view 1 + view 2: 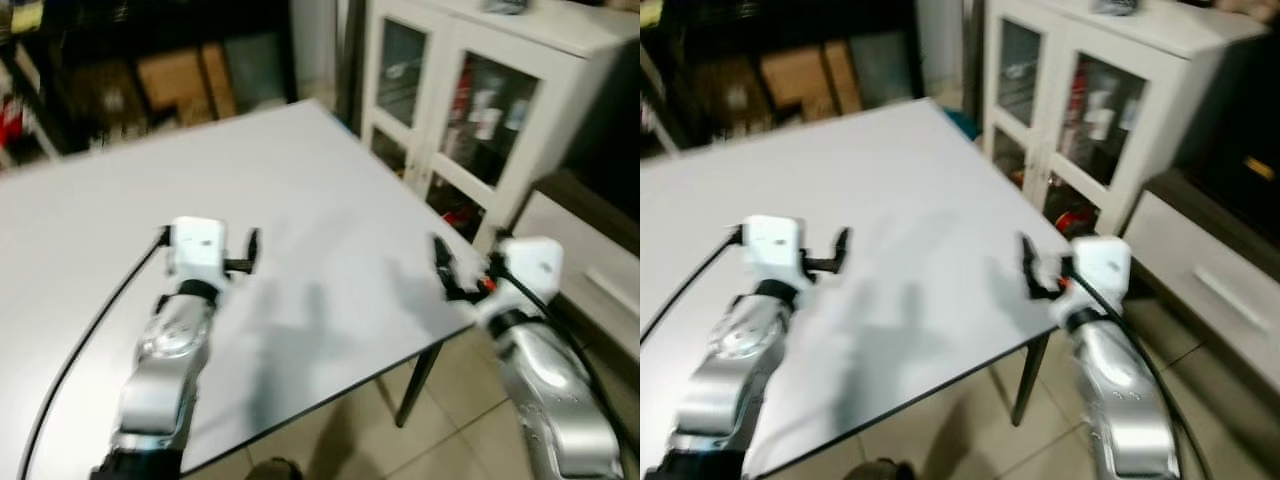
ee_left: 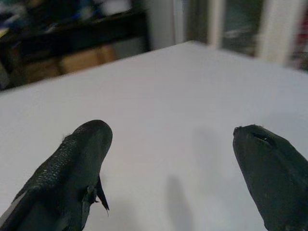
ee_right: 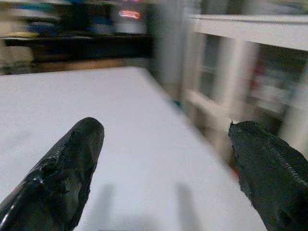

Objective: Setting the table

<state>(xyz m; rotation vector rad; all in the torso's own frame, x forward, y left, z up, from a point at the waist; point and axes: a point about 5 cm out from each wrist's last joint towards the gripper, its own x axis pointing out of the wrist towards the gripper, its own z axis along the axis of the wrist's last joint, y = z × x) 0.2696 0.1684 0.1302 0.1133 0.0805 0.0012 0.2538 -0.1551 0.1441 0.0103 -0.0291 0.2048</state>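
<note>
Both arms are held out over the white worktop (image 1: 300, 180). The left tool (image 2: 168, 173) hangs above the near part of the surface with its two black fingers (image 2: 72, 168) spread wide and nothing between them; its shadow lies on the white top just beneath. The right tool (image 3: 166, 168) sits off to the other side, right at the worktop's edge near the corner, its fingers (image 3: 67, 163) also wide apart and holding nothing. From the head, the left tool (image 1: 250, 250) shows as a short black stub ahead of a white wrist block, and the right tool (image 1: 445, 265) likewise, with a spot of orange at its base.

Ahead of both tools the worktop runs away as a plain, bare-looking sheet, its far corner pointing toward the right. Below the right tool a dark table leg (image 1: 415, 385) drops to the tiled floor (image 1: 440, 420).

Beyond the right tool stands a white cabinet with glass doors (image 1: 470, 110), blurred items inside. Far ahead of the left tool are dark shelves with cardboard boxes (image 1: 185, 80). The whole scene is somewhat blurred.
</note>
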